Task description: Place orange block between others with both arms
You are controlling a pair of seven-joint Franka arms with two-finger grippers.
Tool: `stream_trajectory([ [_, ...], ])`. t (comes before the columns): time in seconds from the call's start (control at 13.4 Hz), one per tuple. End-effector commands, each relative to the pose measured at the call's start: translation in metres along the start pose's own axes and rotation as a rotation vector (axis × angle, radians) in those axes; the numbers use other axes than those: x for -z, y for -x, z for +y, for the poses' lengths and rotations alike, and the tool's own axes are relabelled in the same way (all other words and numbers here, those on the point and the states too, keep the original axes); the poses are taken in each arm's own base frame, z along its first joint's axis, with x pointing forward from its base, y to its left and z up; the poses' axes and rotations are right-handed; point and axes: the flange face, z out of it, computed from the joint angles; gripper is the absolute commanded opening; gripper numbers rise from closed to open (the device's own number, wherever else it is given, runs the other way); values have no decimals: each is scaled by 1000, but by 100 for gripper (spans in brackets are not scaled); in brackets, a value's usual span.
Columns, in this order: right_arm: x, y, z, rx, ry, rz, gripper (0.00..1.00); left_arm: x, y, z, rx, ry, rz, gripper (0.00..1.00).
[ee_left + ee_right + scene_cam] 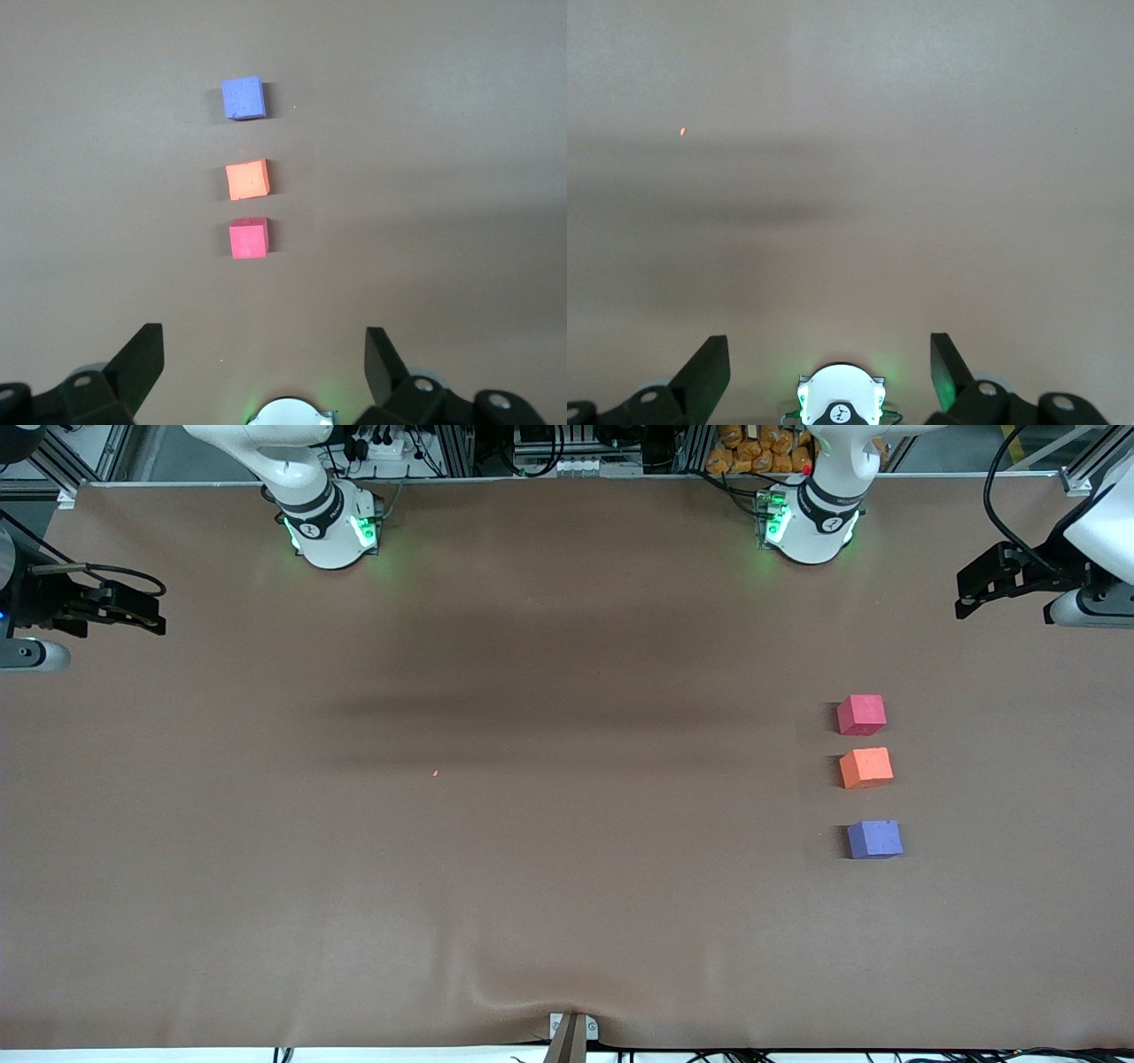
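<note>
Up over the left arm's end of the surface, the left hand [261, 367] hangs wide and empty; the right hand [828, 367] waits likewise at its own end. The small matte orange foam cube [866, 768] already sits between the pinkish-red cube [861, 715] and purple-blue cube [874, 839], closer to the red; the placing looks done, nothing more called for

Both arms are cut off by the front view's top edge, so their middle links are not seen. The left tool [970, 593] and the right tool [146, 611] are clipped by that view's side edges. In each wrist view the tool's body is cut by the picture's edge. A tiny orange speck [435, 772] on the surface [567, 921] is too small to be identified. The yellow items [753, 452] past the surface's edge are partly hidden.
</note>
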Motion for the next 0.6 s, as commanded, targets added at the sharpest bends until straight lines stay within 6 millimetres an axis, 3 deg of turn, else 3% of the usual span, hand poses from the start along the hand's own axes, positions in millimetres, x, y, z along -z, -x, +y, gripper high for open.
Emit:
stream_trajectory([
  [0.0,3,12,1,6,-28,4,100,5,6,-1,-29,-13,-3,100],
  [0.52,2,12,12,-15,-68,-6,100,8,10,-6,-59,-15,-3,100],
])
